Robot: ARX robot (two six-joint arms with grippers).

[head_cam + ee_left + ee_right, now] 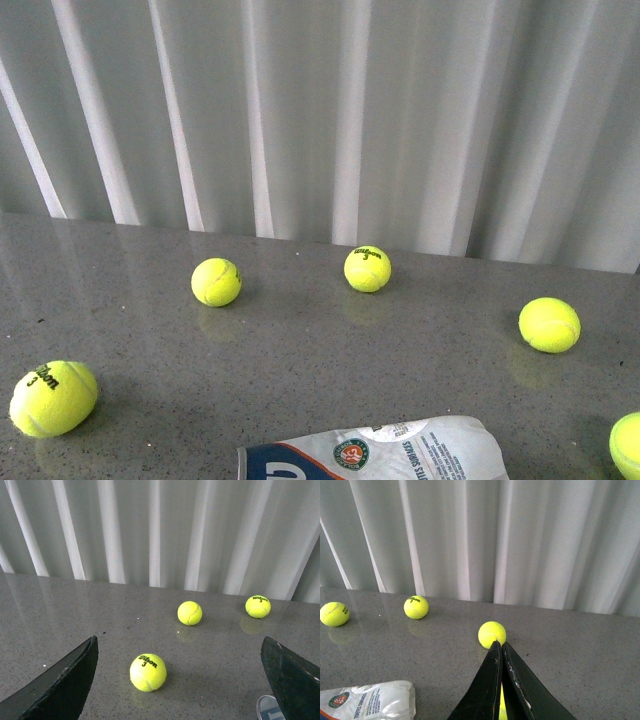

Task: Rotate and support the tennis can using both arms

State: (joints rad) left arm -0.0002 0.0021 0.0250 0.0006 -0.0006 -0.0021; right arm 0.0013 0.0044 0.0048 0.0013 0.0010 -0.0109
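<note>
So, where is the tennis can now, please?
In the front view, the tennis can lies at the bottom edge, between the numbered ball and the cut-off ball.

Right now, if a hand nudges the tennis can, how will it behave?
The tennis can lies on its side on the smooth table, so a sideways push will probably roll it. Its glossy label may be slippery to hold. Tennis balls lie loose outside it, so it is perhaps empty and light.
</note>
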